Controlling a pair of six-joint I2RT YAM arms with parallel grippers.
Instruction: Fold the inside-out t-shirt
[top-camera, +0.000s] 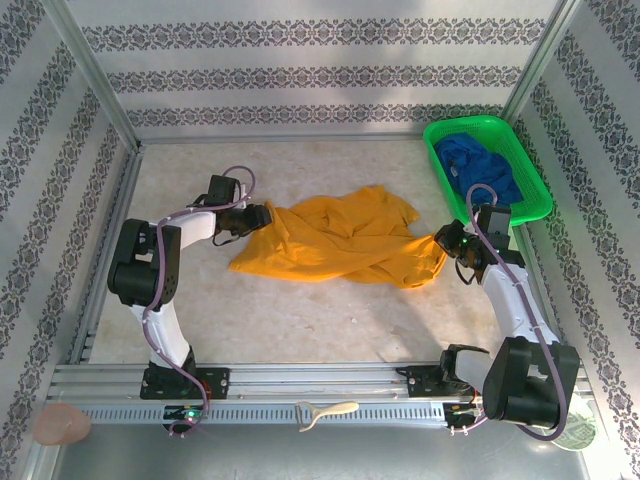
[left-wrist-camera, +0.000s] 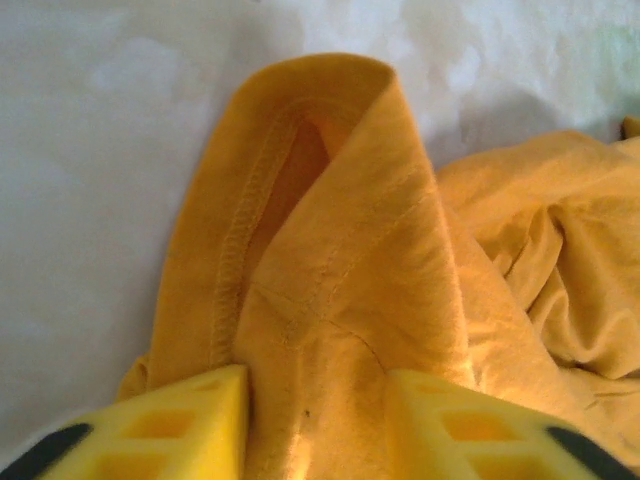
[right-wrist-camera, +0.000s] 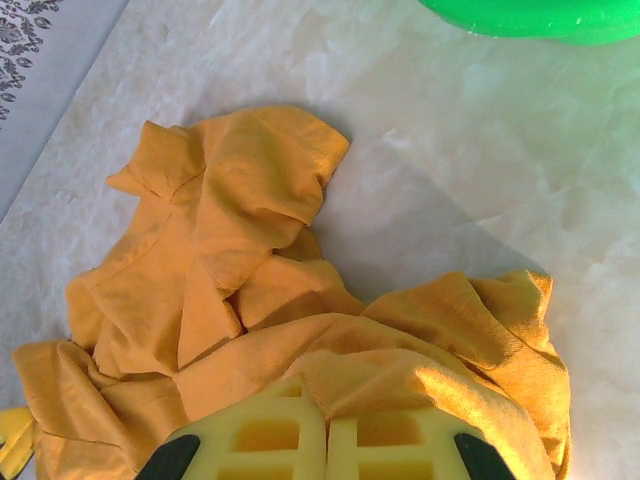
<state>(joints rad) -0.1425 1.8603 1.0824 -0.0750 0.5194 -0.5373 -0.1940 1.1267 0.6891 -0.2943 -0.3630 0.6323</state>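
The inside-out t-shirt (top-camera: 340, 240), mustard yellow, lies crumpled across the middle of the table. My left gripper (top-camera: 262, 217) is at its left end. In the left wrist view a bunch of the t-shirt (left-wrist-camera: 340, 230) with a stitched hem fills the gap of the left gripper (left-wrist-camera: 315, 420), and both yellow fingers are closing around it. My right gripper (top-camera: 445, 240) is at the shirt's right end. In the right wrist view the right gripper (right-wrist-camera: 327, 430) has its fingers together, pinching a fold of the t-shirt (right-wrist-camera: 220, 230).
A green basket (top-camera: 435, 135) holding a deep-blue cloth (top-camera: 485, 165) stands at the back right, just behind the right arm; its rim (right-wrist-camera: 530, 15) shows in the right wrist view. Patterned walls enclose the table on three sides. A white tool (top-camera: 325, 412) lies on the front rail.
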